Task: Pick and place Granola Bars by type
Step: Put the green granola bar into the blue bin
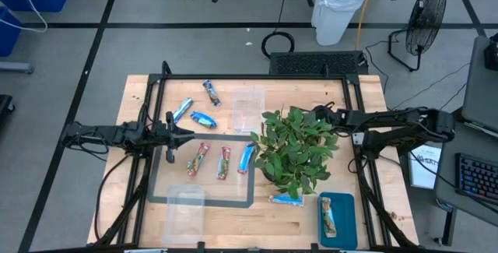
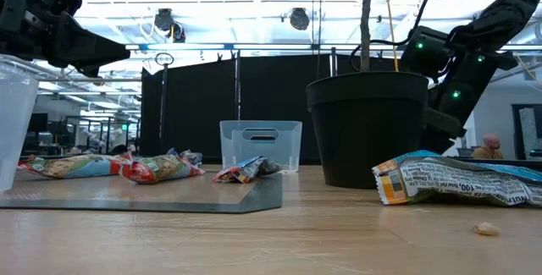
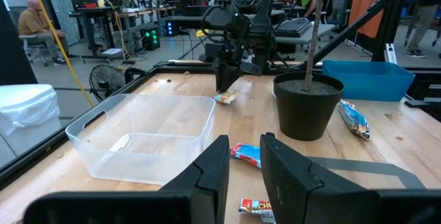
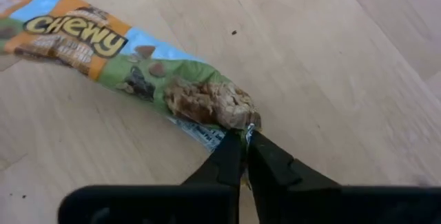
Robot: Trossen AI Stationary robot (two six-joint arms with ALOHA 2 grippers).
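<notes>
My right gripper (image 4: 244, 136) is down at the table's far side, behind the potted plant, shut on a green-and-orange "Chewy" granola bar (image 4: 131, 65); the left wrist view shows that bar (image 3: 226, 98) under it. My left gripper (image 3: 244, 162) hovers open and empty over the mat's left edge (image 1: 170, 132). On the mat lie two red-and-tan bars (image 1: 198, 158) (image 1: 224, 162) and a blue bar (image 1: 247, 158). More blue bars (image 1: 204, 119) (image 1: 183, 109) (image 1: 211, 92) lie toward the far side, and another (image 1: 285, 199) lies near the plant. A green bar (image 1: 328, 216) rests in the teal tray. My right gripper pinches the bar's crimped end seal (image 4: 242, 124) between its two fingertips (image 4: 231, 151). The fingers come from above, slanting down at that end. The rest of the bar stretches away from the fingers, flat on or just over the wooden table; which, I cannot tell.
A potted plant (image 1: 296, 152) stands mid-table between the arms, and its leaves cover part of my right gripper in the high view. Clear tubs sit at the far middle (image 1: 249, 109) and the near left (image 1: 184, 210). The teal tray (image 1: 346, 230) is at the near right.
</notes>
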